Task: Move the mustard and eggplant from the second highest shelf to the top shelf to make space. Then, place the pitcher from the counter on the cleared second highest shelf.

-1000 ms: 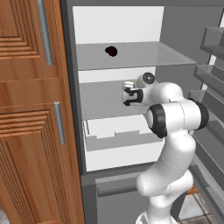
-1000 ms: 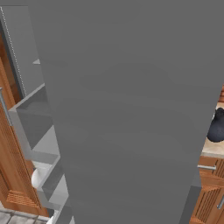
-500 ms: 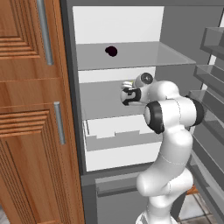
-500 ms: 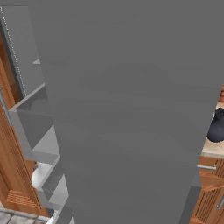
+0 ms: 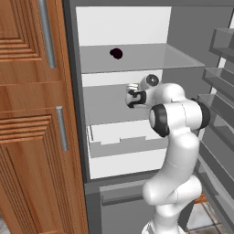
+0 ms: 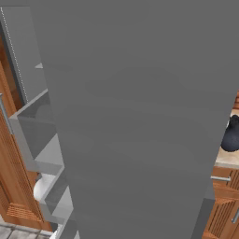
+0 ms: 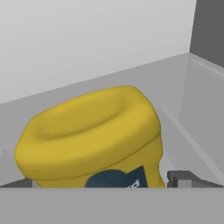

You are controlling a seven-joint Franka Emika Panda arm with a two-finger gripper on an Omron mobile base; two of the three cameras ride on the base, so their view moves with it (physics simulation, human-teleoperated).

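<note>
Standing upright on the second highest shelf (image 7: 192, 100), the mustard (image 7: 94, 135) looms close in the hand view — its wide yellow cap toward the camera, the dark blue label just showing at its lower edge. It sits toward the shelf's front, with the fridge's white back wall behind it and the grey side wall past the shelf's right edge. The gripper (image 7: 98, 181) has its jaws spread wide, one dark fingertip (image 7: 181, 178) showing low on the right of the bottle and the other low on the left, so the bottle stands between them; I cannot tell whether either tip touches it.

From the left base view, the gripper (image 5: 134, 97) reaches into the fridge just above the second highest shelf (image 5: 105, 107), near the middle of its front edge, and the arm (image 5: 176, 137) hides the bottle itself. The eggplant (image 5: 116, 53) — a small dark lump — lies on the top shelf (image 5: 155, 57), left of centre and toward the back. A white drawer-like bin (image 5: 123, 139) sits beneath the second shelf.

In the right base view the open fridge door (image 6: 140, 116) stands across the frame, and past its right edge the pitcher (image 6: 231, 135) rests on the counter (image 6: 227, 158).
</note>
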